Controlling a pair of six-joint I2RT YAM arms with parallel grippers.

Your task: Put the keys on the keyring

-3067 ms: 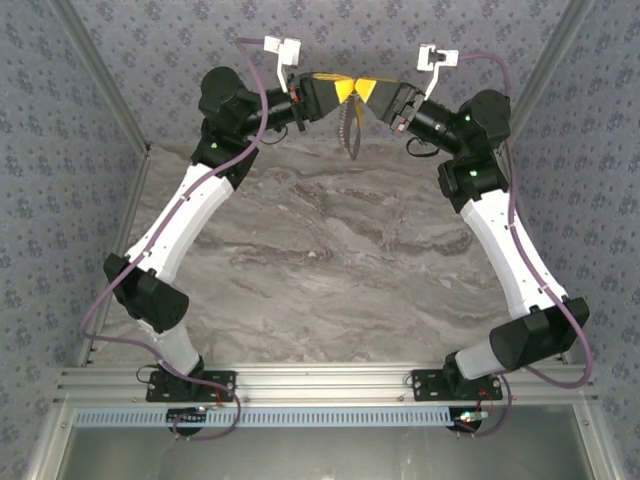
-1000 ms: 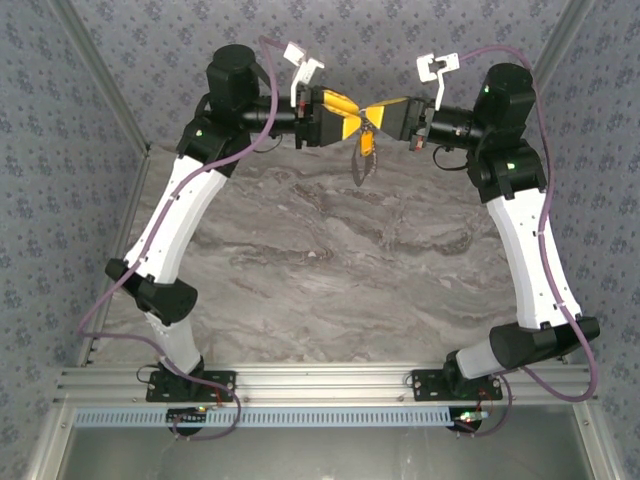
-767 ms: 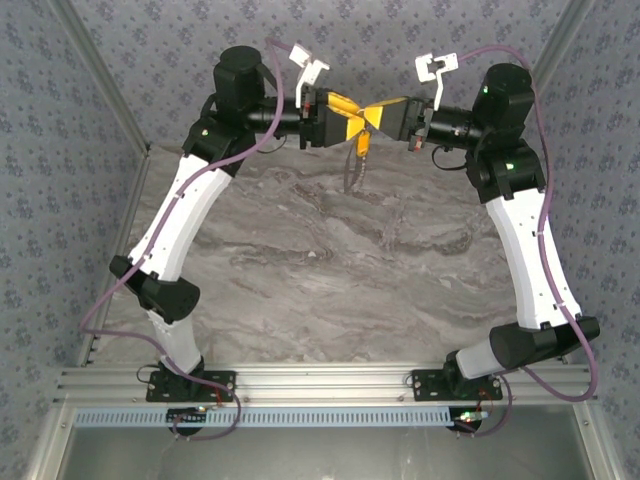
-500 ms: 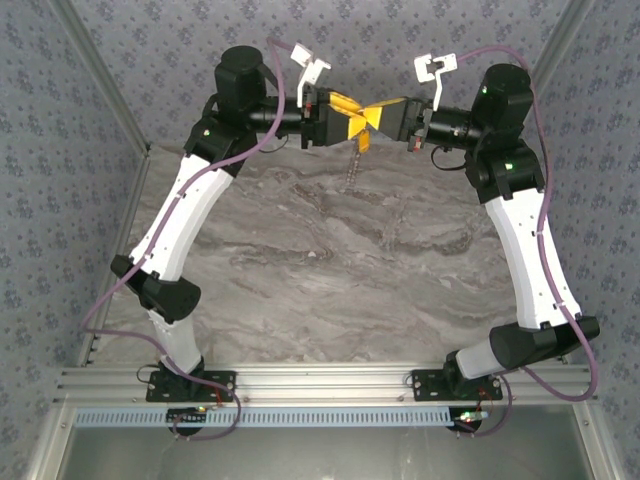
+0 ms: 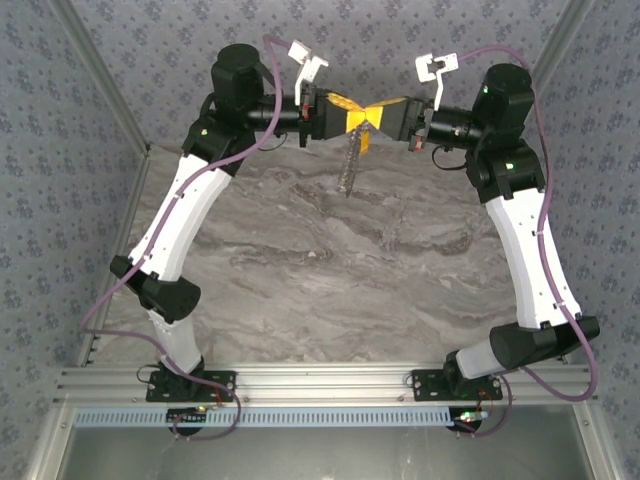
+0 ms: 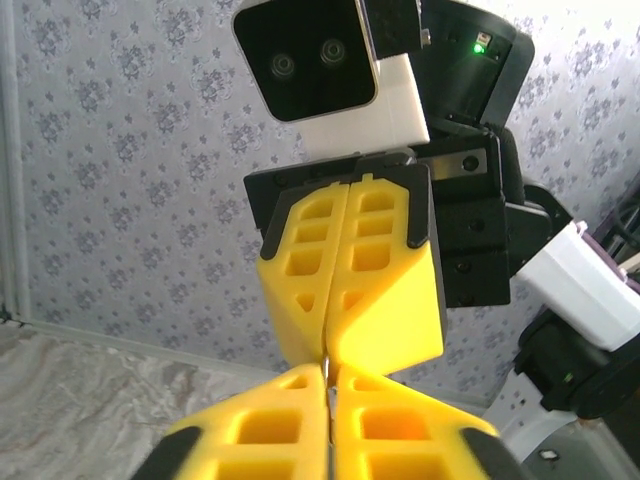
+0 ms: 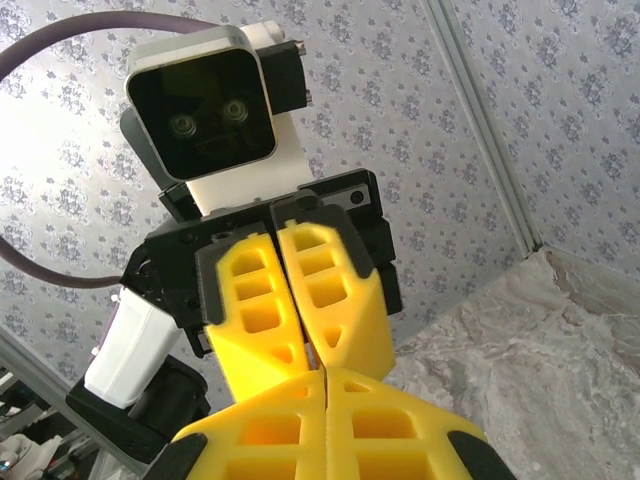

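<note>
At the near edge an aluminium rail [image 5: 320,382] carries both bases, and past it lies the table [image 5: 320,270], a grey marble-patterned top with swirling veins. The left arm [image 5: 185,225] and the right arm [image 5: 525,250] bow outward over its sides and turn in toward each other above the far edge. There the left gripper [image 5: 356,115] and the right gripper [image 5: 371,114] meet tip to tip. Both wrist views show each yellow finger pair clenched flat together, with a thin grey sliver [image 6: 327,375] at the seam where the tips touch. The keyring [image 5: 348,165] hangs from that meeting point, drawn out into a narrow beaded strip. Seen from above, its long axis runs from the fingertips toward the near side and leans a little to the robot's left; its lower end is over the far part of the marble, touching or not I cannot tell. The keys [image 5: 364,142] — one small yellow-orange piece — sit just beside the loop's upper end, under the right gripper's tip, too small to judge which way they point. Which finger pair pinches which item cannot be told. Behind the grippers stand wall panels [image 5: 150,40] in grey-blue floral paper, joined by slanting aluminium posts [image 5: 100,90].
</note>
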